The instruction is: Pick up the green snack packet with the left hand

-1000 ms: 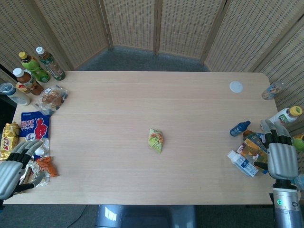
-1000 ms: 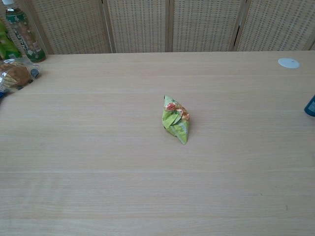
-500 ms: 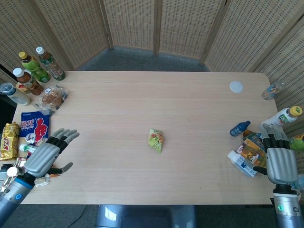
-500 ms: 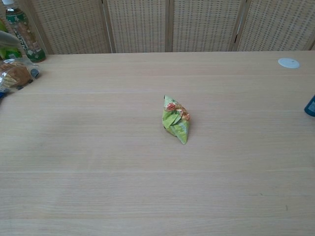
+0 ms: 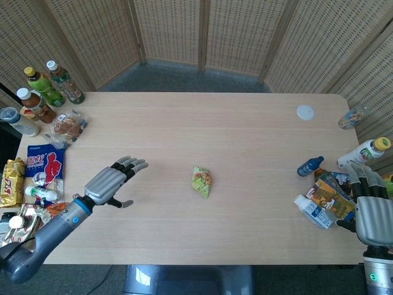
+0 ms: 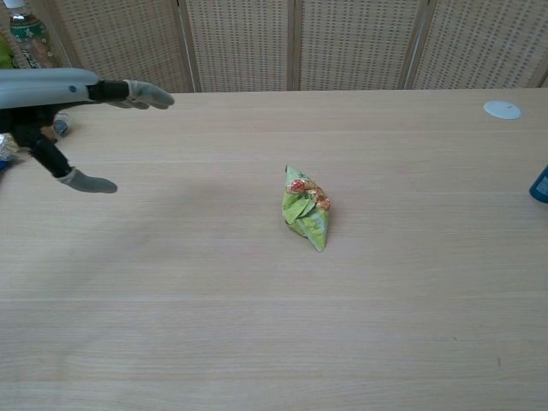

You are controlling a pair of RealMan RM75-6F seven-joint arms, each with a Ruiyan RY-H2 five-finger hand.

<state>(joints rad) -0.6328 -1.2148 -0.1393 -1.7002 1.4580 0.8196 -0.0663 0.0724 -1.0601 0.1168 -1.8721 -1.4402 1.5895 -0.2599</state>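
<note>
The green snack packet [image 5: 201, 180] lies crumpled near the middle of the table [image 5: 245, 141]; the chest view shows the packet [image 6: 306, 208] with orange print on its top. My left hand [image 5: 112, 182] hovers over the table to the packet's left, fingers spread and empty, a good hand's length away. In the chest view the left hand [image 6: 77, 107] enters from the left edge, thumb hanging below the fingers. My right hand [image 5: 372, 215] stays at the table's right edge, fingers apart, holding nothing.
Bottles [image 5: 46, 86], a blue bag [image 5: 44, 167] and wrapped snacks [image 5: 67, 126] crowd the left edge. Cartons and bottles [image 5: 325, 193] sit by the right hand. A white lid [image 5: 305, 112] lies at the far right. Wicker screens stand behind.
My left hand has swung from the left edge inward over the table toward the packet and now shows in the chest view. The right hand has drifted slightly down and right.
</note>
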